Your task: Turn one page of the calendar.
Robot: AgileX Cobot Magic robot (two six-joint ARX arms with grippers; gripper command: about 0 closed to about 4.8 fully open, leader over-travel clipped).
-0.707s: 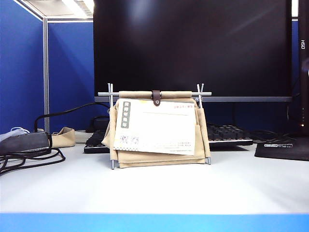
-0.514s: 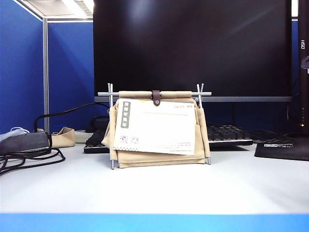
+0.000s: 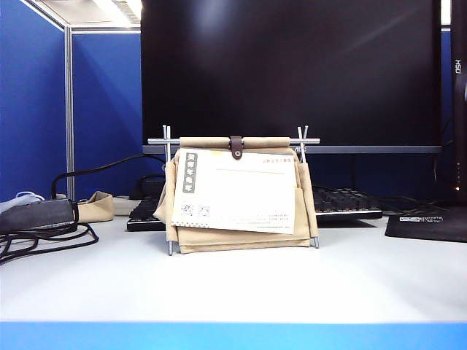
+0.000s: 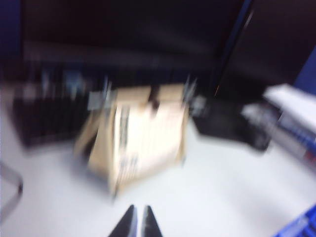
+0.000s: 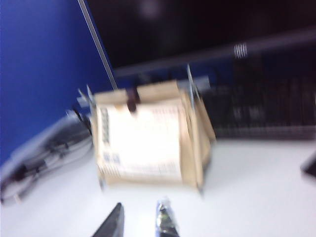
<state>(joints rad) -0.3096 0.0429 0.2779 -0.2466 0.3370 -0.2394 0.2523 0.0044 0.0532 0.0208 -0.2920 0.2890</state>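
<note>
beige calendar [image 3: 241, 193] upright, cream page [image 3: 235, 191] frontmost

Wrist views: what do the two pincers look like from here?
Only fingertips show, blurred. Left pincer: two slim, dark, tapered fingers. Right pincer: one plain dark finger, the other with a pale glinting patch. No cables or markings visible.

Right pincer [image 5: 140, 222] hanging over the white bench [image 5: 256, 187], short of the calendar [image 5: 153, 140]

Its two fingertips stand apart with nothing between them. The cream page [image 5: 140, 143] faces the camera under a brown strap [image 5: 131, 100]; blur hides its print. Behind stand a black monitor [image 5: 207, 29] and perhaps a keyboard [image 5: 266, 116].
</note>
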